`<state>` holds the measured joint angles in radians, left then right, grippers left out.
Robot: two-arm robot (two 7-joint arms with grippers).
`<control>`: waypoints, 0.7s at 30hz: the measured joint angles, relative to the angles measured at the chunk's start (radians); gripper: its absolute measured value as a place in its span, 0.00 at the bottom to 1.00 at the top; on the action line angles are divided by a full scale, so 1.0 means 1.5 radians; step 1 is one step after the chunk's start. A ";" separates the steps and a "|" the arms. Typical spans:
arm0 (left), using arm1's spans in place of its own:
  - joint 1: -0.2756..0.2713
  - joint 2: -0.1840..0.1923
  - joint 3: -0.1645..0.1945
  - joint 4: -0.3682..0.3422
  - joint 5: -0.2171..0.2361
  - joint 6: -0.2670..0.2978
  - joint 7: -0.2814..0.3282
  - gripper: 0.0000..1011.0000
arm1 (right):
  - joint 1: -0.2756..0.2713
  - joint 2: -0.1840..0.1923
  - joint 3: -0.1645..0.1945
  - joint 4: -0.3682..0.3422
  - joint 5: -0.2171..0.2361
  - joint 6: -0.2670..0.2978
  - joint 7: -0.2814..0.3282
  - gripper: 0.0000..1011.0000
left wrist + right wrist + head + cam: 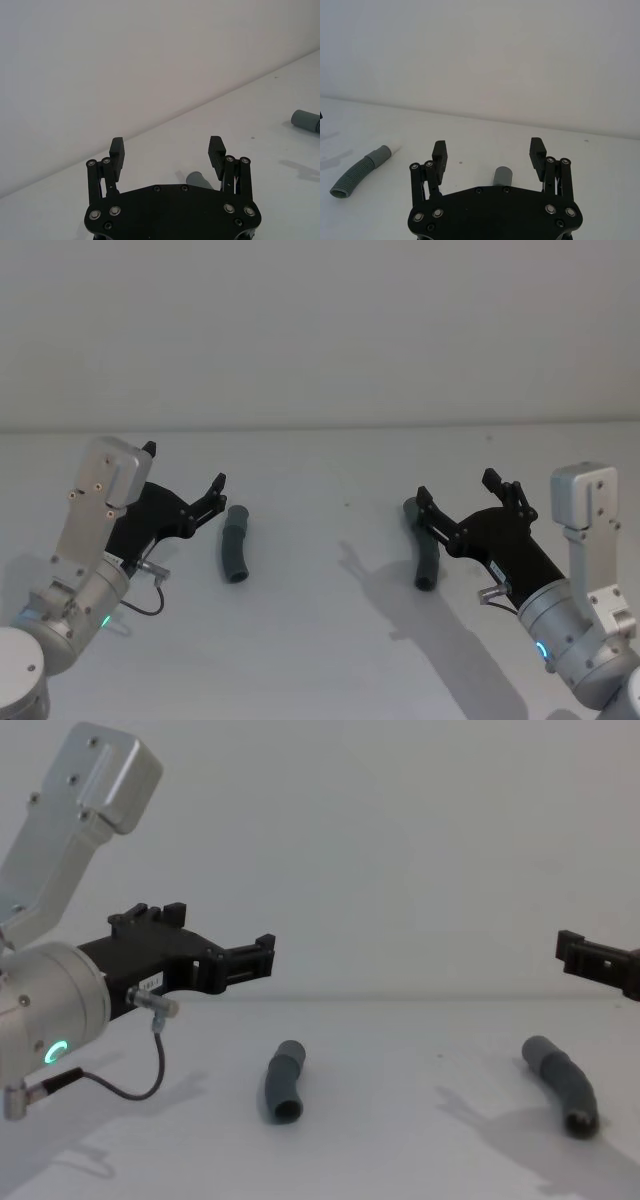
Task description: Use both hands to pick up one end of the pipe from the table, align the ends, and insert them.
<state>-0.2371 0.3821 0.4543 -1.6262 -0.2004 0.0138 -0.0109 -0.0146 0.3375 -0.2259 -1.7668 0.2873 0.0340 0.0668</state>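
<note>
The left pipe piece [236,545] and the right pipe piece [424,552] lie well apart on the white surface [300,660], each near a raised gripper with open jaws: the left gripper [184,466], its small white label [150,982] unreadable, and the right gripper [456,487].

table [300,660]: open all round left pipe piece [235,545] and right pipe piece [428,565]; wide gap between the 2 | wall [320,330] behind
</note>
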 joint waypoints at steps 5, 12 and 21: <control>0.000 0.000 0.000 0.000 0.000 0.000 0.000 0.99 | 0.000 0.000 0.000 0.000 0.000 0.000 0.000 0.99; 0.000 0.000 0.000 0.000 0.000 0.000 0.000 0.99 | 0.000 0.000 0.000 0.000 0.000 0.000 0.000 0.99; 0.000 0.000 0.000 0.000 0.000 0.000 0.000 0.99 | 0.000 0.000 0.000 0.000 0.000 0.000 0.000 0.99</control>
<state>-0.2371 0.3821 0.4542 -1.6262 -0.2004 0.0139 -0.0109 -0.0146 0.3375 -0.2258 -1.7668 0.2873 0.0340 0.0668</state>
